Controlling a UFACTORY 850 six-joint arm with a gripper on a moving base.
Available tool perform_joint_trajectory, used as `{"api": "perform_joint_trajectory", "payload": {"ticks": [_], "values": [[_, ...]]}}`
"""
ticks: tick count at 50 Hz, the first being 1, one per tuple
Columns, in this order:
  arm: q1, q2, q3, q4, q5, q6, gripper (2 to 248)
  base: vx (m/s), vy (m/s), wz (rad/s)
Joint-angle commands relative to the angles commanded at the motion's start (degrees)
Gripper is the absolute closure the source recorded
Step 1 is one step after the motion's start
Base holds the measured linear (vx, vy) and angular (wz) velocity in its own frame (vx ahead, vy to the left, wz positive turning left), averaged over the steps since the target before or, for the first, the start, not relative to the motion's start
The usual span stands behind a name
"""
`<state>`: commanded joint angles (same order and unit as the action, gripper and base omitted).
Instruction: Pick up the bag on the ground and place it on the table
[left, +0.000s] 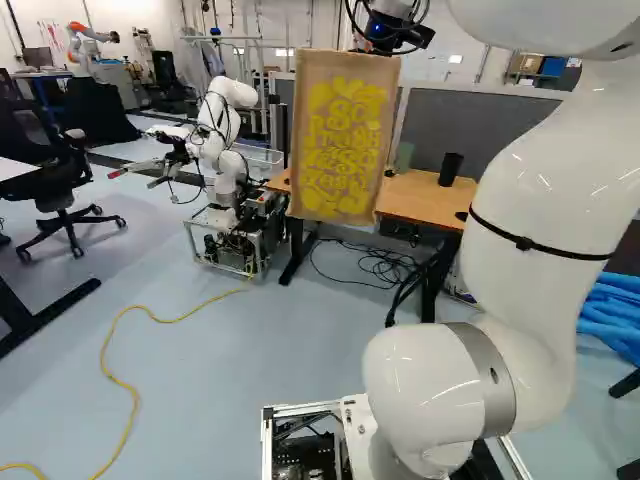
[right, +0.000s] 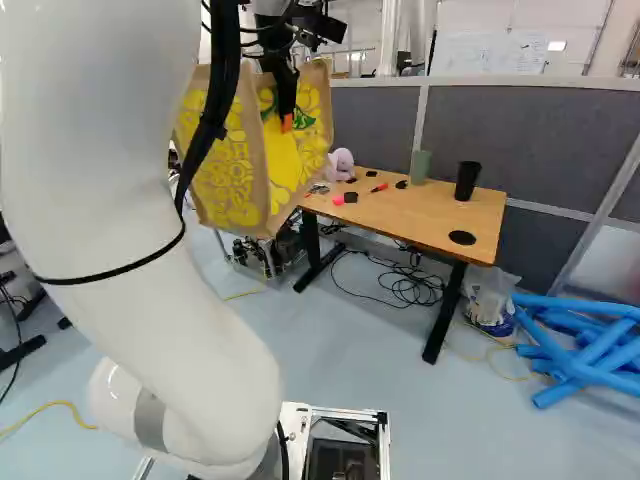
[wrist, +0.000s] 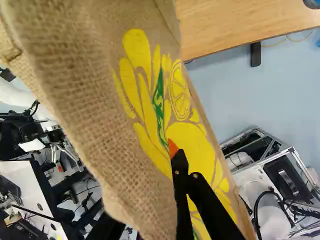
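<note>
A rectangular tan burlap bag (left: 345, 120) is showing a coarse weave and a bold citrus-and-leaf print in bright yellow and green. The black two-fingered gripper (right: 288, 118) is revealing an orange pad (wrist: 172, 147). A rectangular wooden table (right: 415, 215) is displaying honey-brown grain, a long thin cable (left: 120, 382) is gleaming yellow, and long round tubes (right: 590, 372) are showing solid blue.

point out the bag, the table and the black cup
bag (left: 340, 150): left base view, on its yellow-printed side
table (right: 415, 217): right base view, on the bare wooden top
black cup (right: 467, 182): right base view, on its side wall
</note>
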<state>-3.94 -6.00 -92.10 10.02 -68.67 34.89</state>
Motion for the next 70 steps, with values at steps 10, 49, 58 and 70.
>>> {"api": "perform_joint_trajectory", "payload": {"ticks": [10, 49, 58, 70], "values": [[0.00, 0.00, 0.00, 0.00, 0.00, 0.00, 218, 0.002, -0.182, -0.061], [0.00, 0.00, 0.00, 0.00, 0.00, 0.00, 218, 0.121, -0.112, -0.328], [0.00, 0.00, 0.00, 0.00, 0.00, 0.00, 218, 0.178, -0.058, -0.343], [0.00, 0.00, 0.00, 0.00, 0.00, 0.00, 218, 0.131, 0.042, -0.190]]}}
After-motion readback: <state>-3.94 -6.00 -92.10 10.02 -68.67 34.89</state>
